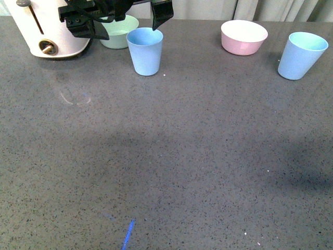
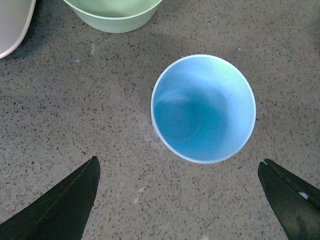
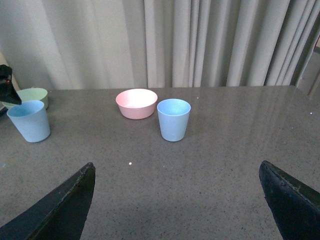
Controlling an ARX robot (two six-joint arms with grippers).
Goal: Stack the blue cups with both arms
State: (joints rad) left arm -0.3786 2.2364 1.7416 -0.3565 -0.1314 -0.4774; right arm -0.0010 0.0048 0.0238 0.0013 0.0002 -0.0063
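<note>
At the far left a white appliance (image 1: 47,26) stands at the back of the grey table (image 1: 166,166). Just beside it the left claw (image 1: 125,23) hangs released, spread wide, above the green bowl (image 1: 120,32) and the left blue cup (image 1: 145,51). In the left wrist view the cup (image 2: 203,108) sits upright and empty ahead of the fingertips, not yet between them, with the green bowl (image 2: 115,15) close behind it.

That closeness looks like the main risk here. If the claw comes down off-centre, one finger could land on the cup's rim and tip it, or the other could catch the bowl and shove it into the appliance. The cup tapers to a narrow base, so a squeeze low down would likely slip, and a hard one may flex the thin wall.

Further right the pink bowl (image 1: 243,37) sits at the back, and the right blue cup (image 1: 302,54) stands upright near the table's right edge.

The right claw (image 3: 175,210) shows only in its own wrist view, released and spread wide, well apart from its cup (image 3: 173,119). A clumsy reach could push that cup towards the edge. At the stacking itself, a tilted cup would probably catch rim on rim and not slide in
</note>
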